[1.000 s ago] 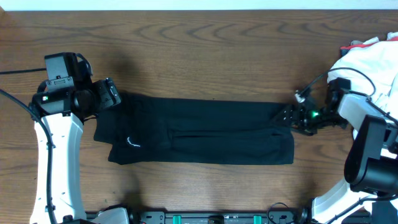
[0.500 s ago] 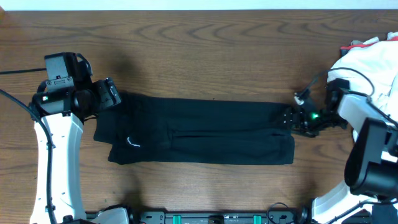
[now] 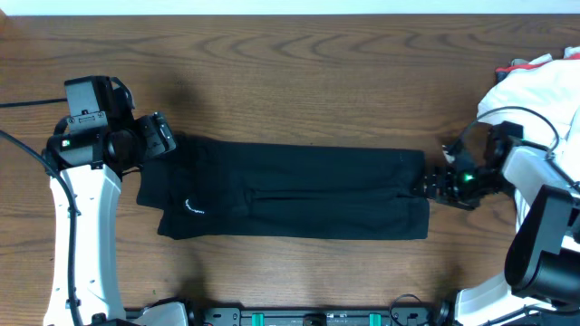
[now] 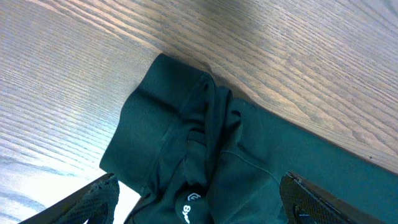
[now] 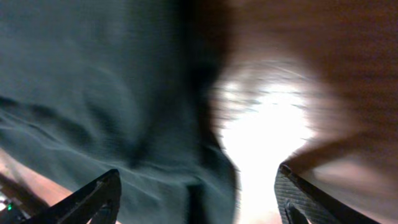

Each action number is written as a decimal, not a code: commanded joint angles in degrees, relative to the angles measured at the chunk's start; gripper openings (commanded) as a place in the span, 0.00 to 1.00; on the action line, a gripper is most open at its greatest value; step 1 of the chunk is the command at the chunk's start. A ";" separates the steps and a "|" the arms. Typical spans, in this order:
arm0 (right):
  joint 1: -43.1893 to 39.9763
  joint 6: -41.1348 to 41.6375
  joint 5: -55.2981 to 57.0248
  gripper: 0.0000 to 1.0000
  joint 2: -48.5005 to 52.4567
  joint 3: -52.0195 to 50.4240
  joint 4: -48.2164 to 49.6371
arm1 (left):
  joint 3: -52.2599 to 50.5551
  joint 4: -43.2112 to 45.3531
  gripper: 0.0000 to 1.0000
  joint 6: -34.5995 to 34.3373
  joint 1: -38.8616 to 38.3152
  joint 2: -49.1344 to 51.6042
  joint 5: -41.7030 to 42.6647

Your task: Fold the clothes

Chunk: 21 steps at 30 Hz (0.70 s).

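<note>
The black shirt (image 3: 290, 192) lies folded into a long strip across the table, its small white logo (image 3: 192, 208) near the left end. My left gripper (image 3: 161, 136) is open well above the strip's upper left corner. In the left wrist view the collar end (image 4: 186, 124) and the logo (image 4: 189, 205) lie between my open fingers (image 4: 199, 208). My right gripper (image 3: 428, 182) is open at the shirt's right edge. In the right wrist view the shirt's edge (image 5: 124, 106) lies between the open fingers (image 5: 196, 202).
A heap of white cloth (image 3: 535, 91) lies at the right edge of the table behind my right arm. The wooden table (image 3: 290, 81) shows bare beyond the shirt. A cable (image 3: 18, 104) runs in from the left.
My right gripper has moved a little to the right and down along the shirt's right edge. The shirt's top right corner has stayed about where it was. The left arm has not moved.
</note>
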 commanded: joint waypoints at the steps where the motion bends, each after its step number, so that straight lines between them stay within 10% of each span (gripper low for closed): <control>1: 2.95 1.62 -0.50 0.78 1.31 -3.74 2.71 | 0.63 0.09 0.85 0.09 0.02 -0.50 -0.46; 21: 4.59 4.57 1.20 0.33 1.22 -4.39 5.44 | 0.63 0.11 0.85 0.11 0.02 -0.50 -0.48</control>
